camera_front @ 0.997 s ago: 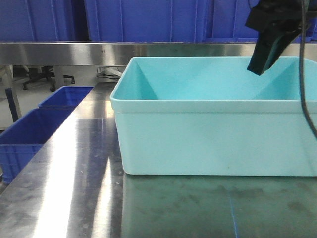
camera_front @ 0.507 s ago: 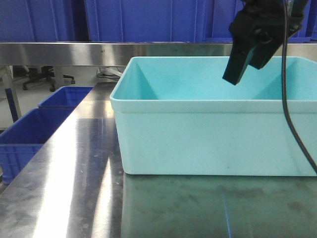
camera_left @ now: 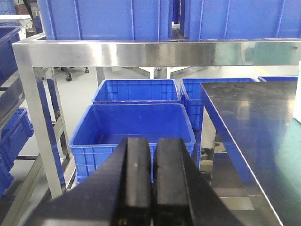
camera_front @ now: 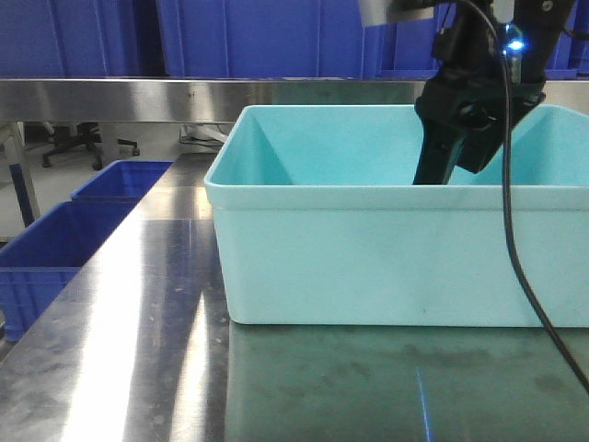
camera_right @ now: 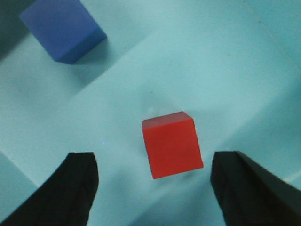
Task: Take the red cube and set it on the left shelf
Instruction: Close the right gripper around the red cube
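The red cube (camera_right: 171,143) lies on the floor of the pale turquoise tub (camera_front: 368,258), seen only in the right wrist view. My right gripper (camera_right: 154,162) hangs open above it, one dark finger on each side of the cube and both apart from it. From the front, the right gripper (camera_front: 431,170) dips behind the tub's front wall, and the cube is hidden. The left shelf (camera_front: 184,98) runs across the back as a steel rail with dark blue bins (camera_front: 267,37) above it. My left gripper (camera_left: 154,146) is shut and empty, off the table's left side.
A blue cube (camera_right: 63,28) sits in the tub beyond and left of the red one. Open blue crates (camera_left: 134,125) stand on the floor under the shelf rail (camera_left: 141,52), left of the steel table (camera_front: 138,304). A black cable (camera_front: 515,258) hangs from the right arm.
My right gripper has moved left and down, from above the tub's right rear to inside the tub.
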